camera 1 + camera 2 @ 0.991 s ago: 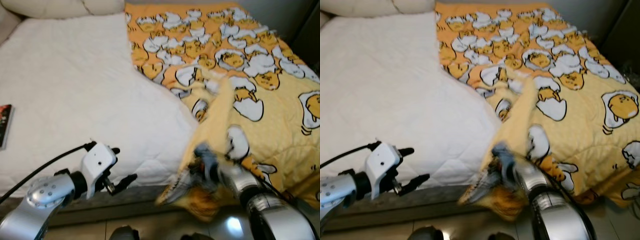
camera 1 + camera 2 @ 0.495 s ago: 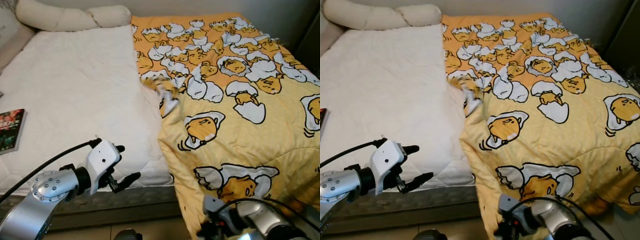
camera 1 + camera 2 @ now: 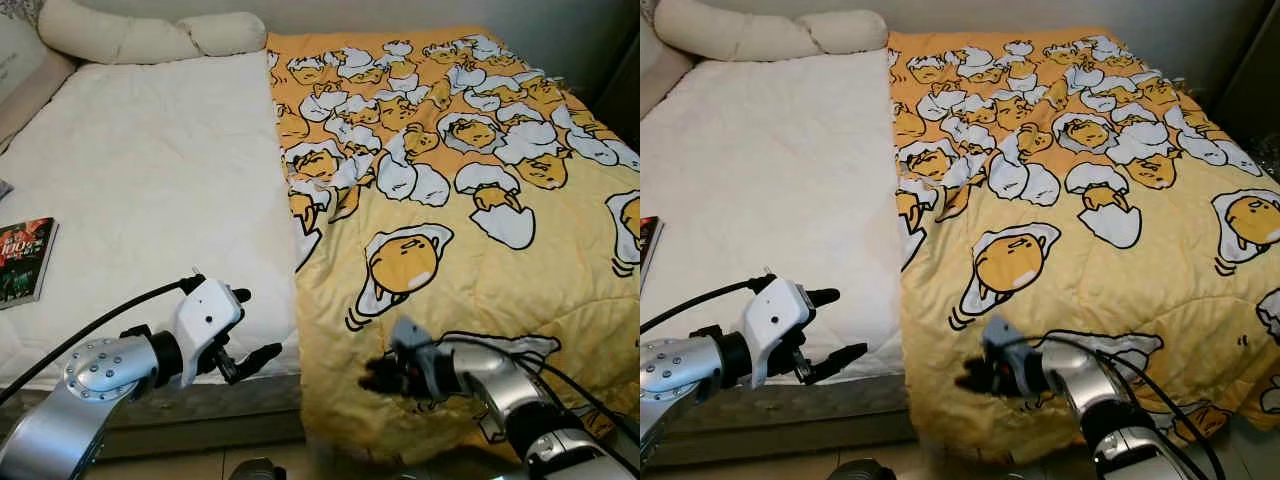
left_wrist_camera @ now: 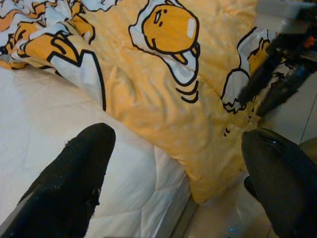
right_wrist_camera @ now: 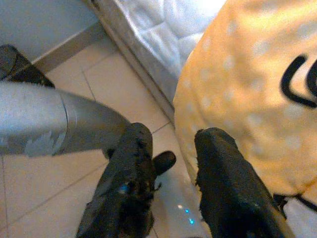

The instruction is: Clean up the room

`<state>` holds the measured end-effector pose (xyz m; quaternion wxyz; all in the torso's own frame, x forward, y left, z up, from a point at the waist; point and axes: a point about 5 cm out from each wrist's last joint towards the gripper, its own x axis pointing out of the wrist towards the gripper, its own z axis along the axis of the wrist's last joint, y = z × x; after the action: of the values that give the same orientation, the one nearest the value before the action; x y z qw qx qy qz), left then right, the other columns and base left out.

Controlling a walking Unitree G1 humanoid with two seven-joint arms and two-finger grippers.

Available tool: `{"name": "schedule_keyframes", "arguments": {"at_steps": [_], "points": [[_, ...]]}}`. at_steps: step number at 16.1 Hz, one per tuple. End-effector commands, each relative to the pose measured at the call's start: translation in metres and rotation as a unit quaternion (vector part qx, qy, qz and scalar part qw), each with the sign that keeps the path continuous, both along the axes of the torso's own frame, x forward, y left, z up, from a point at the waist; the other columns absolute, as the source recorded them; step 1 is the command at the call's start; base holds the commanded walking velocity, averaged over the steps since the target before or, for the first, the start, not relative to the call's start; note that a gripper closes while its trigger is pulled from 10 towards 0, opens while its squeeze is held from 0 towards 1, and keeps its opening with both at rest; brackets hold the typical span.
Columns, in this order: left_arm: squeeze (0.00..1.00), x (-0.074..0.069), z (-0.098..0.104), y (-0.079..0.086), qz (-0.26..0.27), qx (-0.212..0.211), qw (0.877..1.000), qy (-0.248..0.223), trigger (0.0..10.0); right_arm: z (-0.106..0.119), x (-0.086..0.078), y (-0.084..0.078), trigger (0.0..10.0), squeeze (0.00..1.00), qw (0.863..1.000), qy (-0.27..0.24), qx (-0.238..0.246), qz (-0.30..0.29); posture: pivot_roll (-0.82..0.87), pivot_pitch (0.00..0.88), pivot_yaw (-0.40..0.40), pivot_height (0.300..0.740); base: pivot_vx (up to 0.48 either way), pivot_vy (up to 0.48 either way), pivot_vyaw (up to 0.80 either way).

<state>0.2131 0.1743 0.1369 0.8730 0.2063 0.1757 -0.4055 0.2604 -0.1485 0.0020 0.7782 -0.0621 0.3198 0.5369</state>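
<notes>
1. Yellow and egg-patterned, the blanket [image 3: 470, 200] is lying spread over the right half of the bed [image 3: 150, 190], its near edge hanging over the bed's front toward the floor [image 5: 74, 99].
2. The right gripper [image 3: 378, 378] is hovering at that hanging edge, its fingers [image 5: 220, 168] sitting slightly apart with nothing between them.
3. The left gripper [image 3: 250, 330] is hanging before the white mattress edge, fingers [image 4: 74, 173] spread wide, empty.
4. A book [image 3: 25, 262] is resting near the bed's left edge.
</notes>
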Motion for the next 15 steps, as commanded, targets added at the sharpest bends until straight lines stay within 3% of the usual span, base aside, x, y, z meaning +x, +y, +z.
{"name": "schedule_keyframes", "arguments": {"at_steps": [1, 2, 5, 7, 9, 11, 12, 13, 14, 15], "points": [[0.1, -0.001, -0.005, 0.001, 0.007, 0.007, 1.0, 0.006, 10.0, 0.007, 0.007, 0.005, 10.0, 1.0, 1.0, -0.014, 0.017, -0.015, 0.14, 0.015, 0.038, 0.74, 0.0, 0.0, 0.0], [0.1, 0.001, -0.008, 0.003, 0.029, 0.012, 0.999, 0.006, 10.0, 0.016, 0.012, 0.018, 10.0, 1.0, 0.997, -0.031, 0.063, -0.03, 0.13, 0.001, 0.029, 0.74, 0.0, 0.0, 0.0], [0.11, 0.008, -0.015, 0.008, 0.102, 0.003, 0.995, -0.006, 10.0, 0.026, 0.017, 0.025, 10.0, 1.0, 0.99, -0.07, 0.096, -0.078, 0.12, 0.0, 0.018, 0.74, 0.0, 0.0, 0.0], [0.12, 0.018, -0.021, 0.003, 0.172, -0.058, 0.983, -0.015, 10.0, 0.039, 0.016, 0.021, 10.0, 1.0, 0.975, -0.111, 0.113, -0.158, 0.08, 0.0, 0.02, 0.74, 0.0, 0.0, 0.0], [0.11, 0.026, -0.023, -0.003, 0.192, -0.08, 0.978, -0.026, 10.0, 0.046, 0.01, 0.017, 10.0, 1.0, 0.963, -0.134, 0.105, -0.21, 0.05, 0.0, 0.024, 0.74, 0.0, 0.0, 0.0], [0.09, 0.039, -0.026, -0.008, 0.214, -0.099, 0.971, -0.04, 10.0, 0.05, 0.005, 0.008, 10.0, 1.0, 0.94, -0.165, 0.078, -0.287, 0.0, 0.0, 0.038, 0.74, 0.0, 0.0, 0.0], [0.09, 0.045, -0.03, -0.013, 0.216, -0.105, 0.97, -0.038, 10.0, 0.05, 0.002, -0.001, 10.0, 1.0, 0.921, -0.178, 0.056, -0.341, -0.02, 0.0, 0.047, 0.74, 0.0, 0.0, 0.0], [0.09, 0.047, -0.031, -0.015, 0.214, -0.105, 0.971, -0.037, 10.0, 0.051, 0.0, -0.005, 10.0, 1.0, 0.914, -0.181, 0.05, -0.361, -0.02, 0.0, 0.05, 0.74, 0.0, 0.0, 0.0], [0.09, 0.052, -0.034, -0.019, 0.213, -0.113, 0.97, -0.032, 10.0, 0.051, -0.003, -0.013, 10.0, 0.44, 0.898, -0.184, 0.034, -0.399, -0.05, 0.0, 0.063, 0.74, 0.0, 0.0, 0.0], [0.09, 0.052, -0.034, -0.019, 0.213, -0.113, 0.97, -0.032, 10.0, 0.051, -0.003, -0.013, 10.0, 0.44, 0.898, -0.184, 0.034, -0.399, -0.05, 0.0, 0.063, 0.74, 0.0, 0.0, 0.0]]}}
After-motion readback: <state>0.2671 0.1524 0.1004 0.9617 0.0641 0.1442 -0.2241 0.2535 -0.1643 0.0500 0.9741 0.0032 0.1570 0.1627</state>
